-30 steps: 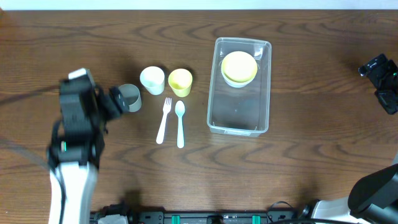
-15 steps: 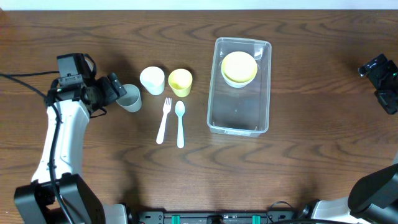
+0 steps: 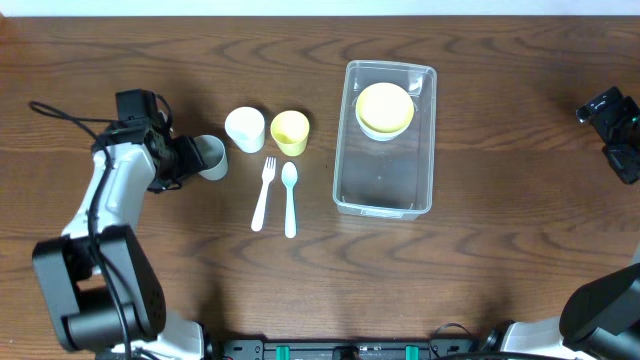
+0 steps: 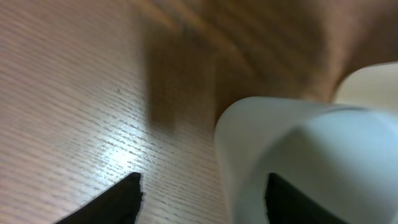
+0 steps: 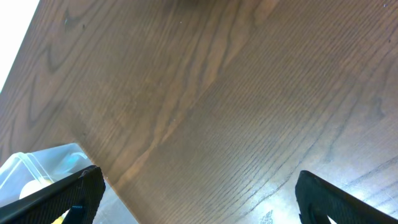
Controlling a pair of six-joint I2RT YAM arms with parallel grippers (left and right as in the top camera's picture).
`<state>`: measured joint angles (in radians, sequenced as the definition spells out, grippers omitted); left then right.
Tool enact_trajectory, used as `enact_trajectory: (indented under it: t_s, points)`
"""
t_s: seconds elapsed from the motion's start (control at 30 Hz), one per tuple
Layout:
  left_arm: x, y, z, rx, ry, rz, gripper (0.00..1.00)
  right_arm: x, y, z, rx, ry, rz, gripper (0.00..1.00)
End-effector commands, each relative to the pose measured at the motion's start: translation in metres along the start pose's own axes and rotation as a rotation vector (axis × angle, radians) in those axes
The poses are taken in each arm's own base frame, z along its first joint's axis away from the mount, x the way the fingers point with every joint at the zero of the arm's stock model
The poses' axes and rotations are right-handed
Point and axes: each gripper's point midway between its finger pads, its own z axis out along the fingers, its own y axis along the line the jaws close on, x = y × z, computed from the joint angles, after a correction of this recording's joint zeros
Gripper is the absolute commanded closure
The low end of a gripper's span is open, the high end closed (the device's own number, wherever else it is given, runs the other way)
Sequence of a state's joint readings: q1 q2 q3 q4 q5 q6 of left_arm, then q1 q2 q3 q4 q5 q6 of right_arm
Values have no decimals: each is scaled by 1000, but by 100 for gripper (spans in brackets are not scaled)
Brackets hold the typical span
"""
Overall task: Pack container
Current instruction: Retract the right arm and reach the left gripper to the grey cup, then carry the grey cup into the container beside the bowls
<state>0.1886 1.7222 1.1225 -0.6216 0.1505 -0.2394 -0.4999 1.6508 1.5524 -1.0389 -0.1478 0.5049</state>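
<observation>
The clear plastic container [image 3: 385,185] stands right of centre, with a yellow bowl [image 3: 385,108] at its far end. A corner of the container shows in the right wrist view [image 5: 43,168]. A grey cup [image 3: 211,157] stands left of a white cup [image 3: 245,128] and a yellow cup [image 3: 290,131]. My left gripper [image 3: 192,160] is open at the grey cup's left side. In the left wrist view the cup's wall [image 4: 298,149] lies between the fingers [image 4: 202,186]. My right gripper [image 3: 610,120] is open and empty at the far right, over bare table [image 5: 199,205].
A white fork [image 3: 263,195] and a pale spoon [image 3: 290,198] lie side by side in front of the cups, left of the container. A black cable trails from the left arm towards the table's left edge.
The left arm has swung and lowered, and its gripper has shifted a little right onto the grey cup's side. The cups, cutlery, container and right arm have not moved.
</observation>
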Motion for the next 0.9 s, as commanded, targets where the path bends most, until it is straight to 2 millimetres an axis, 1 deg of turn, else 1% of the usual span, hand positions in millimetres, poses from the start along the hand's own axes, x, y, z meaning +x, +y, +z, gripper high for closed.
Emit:
enact_trajectory:
  t_s: [0.0, 0.03, 0.13, 0.17, 0.2, 0.27, 0.3, 0.33, 0.37, 0.4, 0.43, 0.47, 0.5, 0.53, 0.6, 0.63, 0.67, 0.7, 0.73, 0.77, 0.8, 0.83, 0.87]
  points:
    - [1, 2, 7, -14, 19, 21, 51, 0, -3, 2, 10, 4, 0, 1]
    - [1, 2, 7, -14, 20, 28, 64, 0, -3, 2, 10, 4, 0, 1]
    - [-3, 0, -4, -9, 6, 66, 90, 0, -3, 2, 10, 4, 0, 1]
    - [-6, -2, -11, -6, -6, 85, 94, 0, -3, 2, 10, 4, 0, 1]
    - [-11, -4, -23, -2, -23, 92, 94, 0, -3, 2, 10, 4, 0, 1]
    - [-20, -13, -53, 15, -64, 102, 94, 0, -3, 2, 10, 4, 0, 1]
    - [-23, -21, -73, 30, -91, 117, 94, 0, -3, 2, 10, 4, 0, 1]
    - [-24, -33, -91, 55, -111, 153, 94, 0, -3, 2, 10, 4, 0, 1]
    - [-23, -50, -114, 95, -134, 208, 94, 0, -3, 2, 10, 4, 0, 1]
    - [-19, -67, -136, 127, -158, 258, 94, 0, -3, 2, 10, 4, 0, 1]
    - [-15, -80, -152, 145, -176, 292, 94, 0, -3, 2, 10, 4, 0, 1]
    - [-7, -100, -172, 176, -205, 348, 94, 0, -3, 2, 10, 4, 0, 1]
    - [0, -118, -187, 206, -233, 404, 94, 0, -3, 2, 10, 4, 0, 1]
    - [9, -141, -201, 247, -265, 475, 94, 0, -3, 2, 10, 4, 0, 1]
    - [28, -181, -216, 308, -317, 591, 94, 0, -3, 2, 10, 4, 0, 1]
    - [37, -198, -219, 327, -336, 638, 94, 0, -3, 2, 10, 4, 0, 1]
    - [47, -217, -216, 332, -348, 692, 94, 0, -3, 2, 10, 4, 0, 1]
    - [56, -231, -212, 334, -351, 729, 94, 0, -3, 2, 10, 4, 0, 1]
    - [65, -246, -203, 336, -343, 769, 94, 0, -3, 2, 10, 4, 0, 1]
    - [72, -256, -195, 338, -330, 796, 94, 0, -3, 2, 10, 4, 0, 1]
    - [84, -271, -179, 337, -300, 843, 94, 0, -3, 2, 10, 4, 0, 1]
    - [90, -278, -167, 332, -279, 874, 94, 0, -3, 2, 10, 4, 0, 1]
    - [98, -285, -149, 314, -249, 908, 94, 0, -3, 2, 10, 4, 0, 1]
